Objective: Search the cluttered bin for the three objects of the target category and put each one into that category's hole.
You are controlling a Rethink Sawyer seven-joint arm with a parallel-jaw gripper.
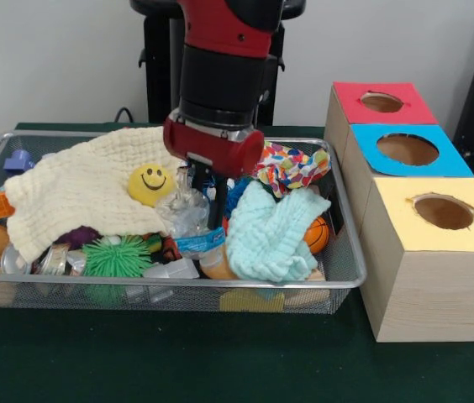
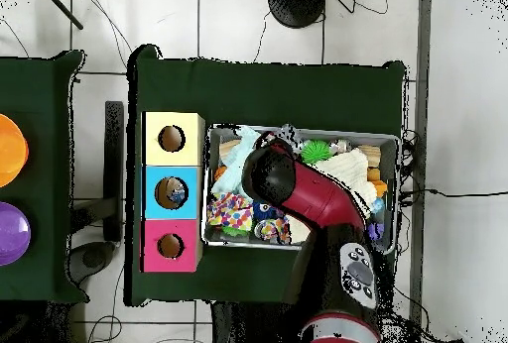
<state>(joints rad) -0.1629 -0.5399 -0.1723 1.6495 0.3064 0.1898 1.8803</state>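
The wire mesh bin [image 1: 348,270] is full of toys and cloths; it also shows in the overhead view [image 2: 391,143]. My gripper [image 1: 208,200] is down in the middle of the bin, right at a crushed clear bottle with a blue label [image 1: 188,220]. In the overhead view my arm [image 2: 298,195] hides the gripper and the bottle. The blue-topped box [image 1: 363,151] stands between the red and yellow ones, and its hole [image 1: 408,149] is open. From above, something clear and blue lies inside that hole [image 2: 173,192].
A cream cloth [image 1: 77,189], a yellow smiley ball [image 1: 150,183], a green spiky ball [image 1: 118,256], a light blue cloth [image 1: 272,231], a patterned cloth [image 1: 292,165] and an orange ball [image 1: 317,235] crowd the bin. The red-topped box [image 1: 350,94] and yellow-topped box [image 1: 405,235] flank the blue one.
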